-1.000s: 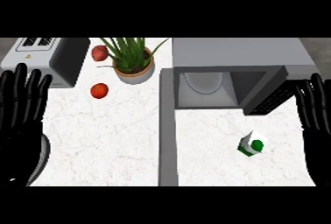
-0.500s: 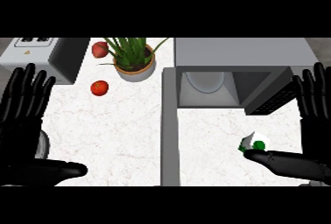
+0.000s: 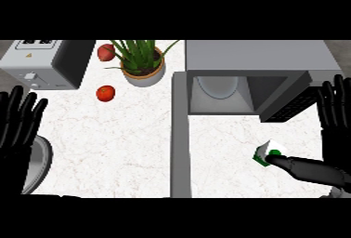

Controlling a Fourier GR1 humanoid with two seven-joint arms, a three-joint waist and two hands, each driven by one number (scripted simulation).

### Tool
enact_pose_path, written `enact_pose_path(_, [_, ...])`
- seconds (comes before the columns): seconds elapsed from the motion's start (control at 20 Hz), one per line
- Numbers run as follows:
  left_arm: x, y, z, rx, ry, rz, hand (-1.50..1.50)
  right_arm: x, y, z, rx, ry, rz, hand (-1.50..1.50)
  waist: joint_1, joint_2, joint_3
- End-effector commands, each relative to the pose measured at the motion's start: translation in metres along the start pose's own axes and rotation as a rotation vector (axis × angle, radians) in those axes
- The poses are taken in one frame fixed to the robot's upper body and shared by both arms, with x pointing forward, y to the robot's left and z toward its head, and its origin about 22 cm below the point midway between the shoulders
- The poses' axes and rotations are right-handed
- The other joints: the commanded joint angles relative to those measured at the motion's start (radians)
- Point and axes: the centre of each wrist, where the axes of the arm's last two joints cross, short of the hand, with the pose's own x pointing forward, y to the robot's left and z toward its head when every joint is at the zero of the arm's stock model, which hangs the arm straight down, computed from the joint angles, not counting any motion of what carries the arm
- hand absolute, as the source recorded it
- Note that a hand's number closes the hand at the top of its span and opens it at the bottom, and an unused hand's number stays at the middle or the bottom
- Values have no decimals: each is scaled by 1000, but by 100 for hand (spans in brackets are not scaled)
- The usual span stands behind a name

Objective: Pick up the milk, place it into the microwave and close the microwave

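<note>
You see the milk carton on the white counter, in front of the open microwave and a little to its right, still outside the cavity. Your right hand is at the right edge with its fingers straight and spread apart, and its thumb reaches to the left over the carton's green cap side. The hand is not clamped on the carton.

Your left hand rests open at the left edge, fingers up and apart.

At the back of the counter you see a toaster, a potted plant and 2 tomatoes. One tomato lies beside the pot and the other is nearer to you.
</note>
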Motion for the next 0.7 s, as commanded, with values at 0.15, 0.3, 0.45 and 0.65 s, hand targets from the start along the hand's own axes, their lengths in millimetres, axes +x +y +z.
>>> enact_pose_path(0.15, [4, -7, 1, -2, 6, -14, -150, -43, 15, 39, -17, 72, 38, -150, -3, 1, 0])
enact_pose_path(0.3, [5, -5, 12, -7, 7, 0, -150, -69, -12, 24, -44, 94, 36, -150, 0, 1, 0])
enact_pose_path(0.45, [16, -4, 32, -18, -2, 7, -150, -88, -14, 62, -61, 112, 78, -150, 2, 0, 0])
enact_pose_path(0.65, [13, 12, 42, -17, 25, 19, -150, -99, -41, 57, -63, 131, 67, -150, 1, 0, 0])
